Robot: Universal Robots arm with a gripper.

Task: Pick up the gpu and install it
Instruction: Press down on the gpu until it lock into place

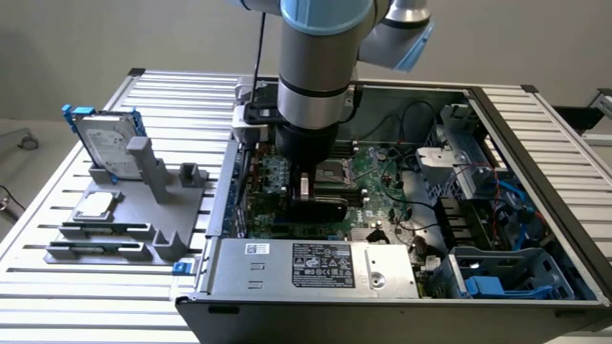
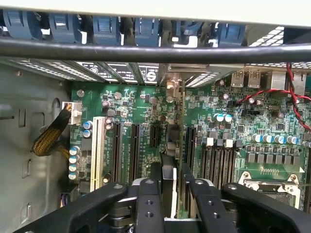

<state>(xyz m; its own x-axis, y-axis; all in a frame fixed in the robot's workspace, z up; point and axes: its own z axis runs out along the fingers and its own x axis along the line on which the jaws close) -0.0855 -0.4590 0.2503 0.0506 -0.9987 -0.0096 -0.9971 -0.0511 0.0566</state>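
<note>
**A:** Where is the gpu [image 1: 317,209] right now?

**B:** It's inside the open computer case [image 1: 535,179], standing on edge over the motherboard [image 1: 383,179], directly beneath the end effector [image 1: 308,185]. In the wrist view the gpu [image 2: 170,170] runs edge-on along the expansion slots [image 2: 133,145], with its silver bracket at the far end. I can't see whether it's fully seated in a slot.

**A:** Is it clamped?

**B:** The end effector [image 2: 174,184] straddles the card. I can't tell whether it's pinching the card or just flanking it.

**A:** How would it handle?

**B:** I'd judge it light and stiff, but delicate. The glossy black shroud looks slippery, the green board carries exposed parts, and the thin bracket could bend.

**A:** So where should it be held?

**B:** Across the two flat faces near the top edge, close to the middle so it hangs level. The grip should stay off the connector edge and the bracket.
</note>
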